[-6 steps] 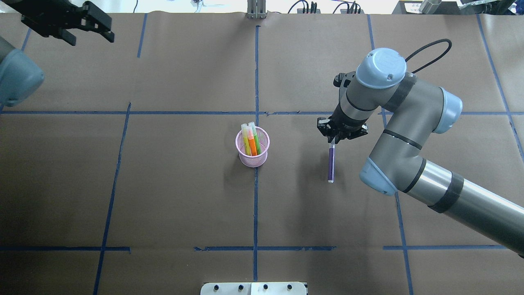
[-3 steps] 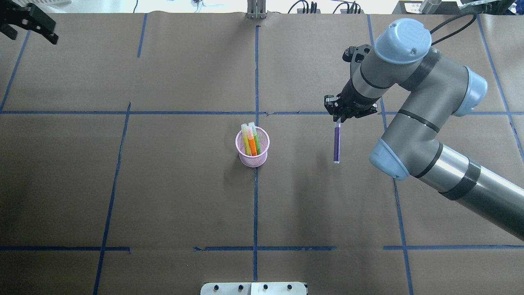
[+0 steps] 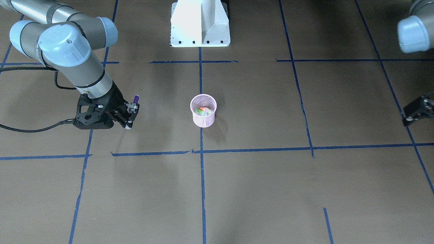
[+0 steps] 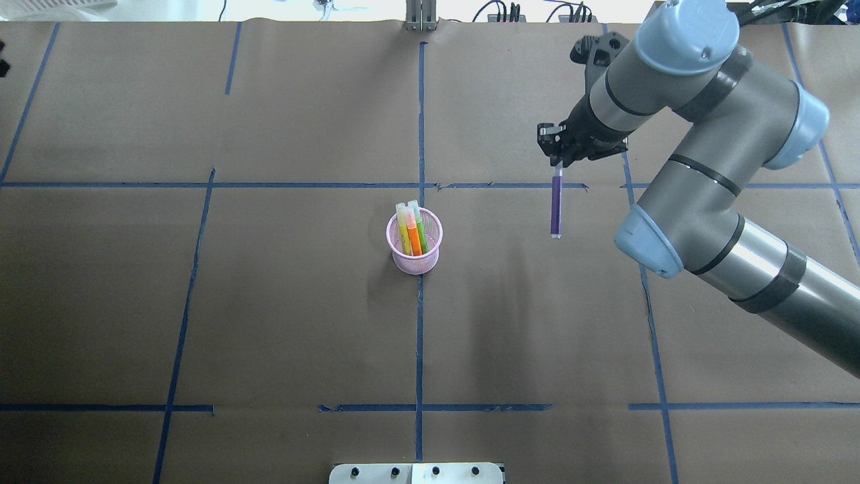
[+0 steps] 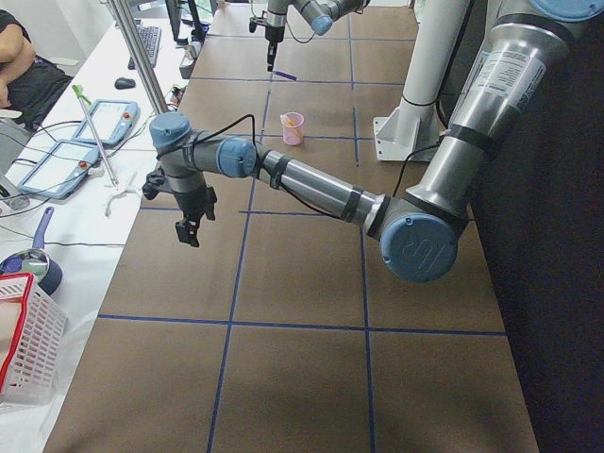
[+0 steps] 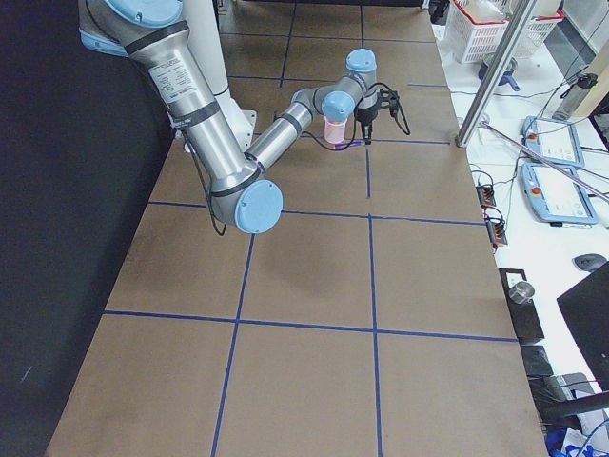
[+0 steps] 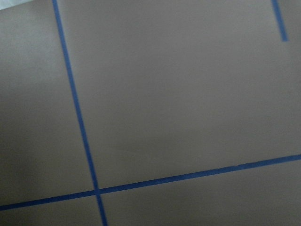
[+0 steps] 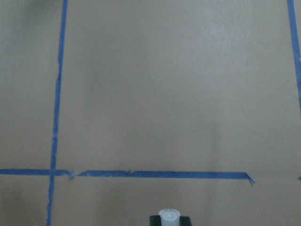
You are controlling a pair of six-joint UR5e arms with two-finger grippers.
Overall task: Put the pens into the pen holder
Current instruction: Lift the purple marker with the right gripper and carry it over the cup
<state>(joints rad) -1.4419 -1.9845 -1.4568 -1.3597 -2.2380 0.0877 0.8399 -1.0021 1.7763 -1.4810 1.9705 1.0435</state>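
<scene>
Since a sec ago the right claw (image 4: 556, 163) has gone up and toward the far side of the surface (image 4: 302, 323), taking the purple pen (image 4: 555, 208) w/ it. It's shut on the pale cap end, and the body trails back toward the robot base, clear of the surface by my read. The left arm has pulled out to the side. So the last pen is in hand but well apart from the pen holder (image 4: 403, 263), which already has the orange pen (image 4: 413, 238) and green pen (image 4: 420, 228) standing in it; carry and drop not yet done. Overhead gives the full pen length, while the front view shows only a purple stub past the claw but looks down into the holder. Right wrist cam shows the cap pinched, no holder. Left wrist cam shows only tape lines (image 7: 75, 103). The left claw (image 3: 417, 110) sits at the front view's edge; can't tell if it's open.
</scene>
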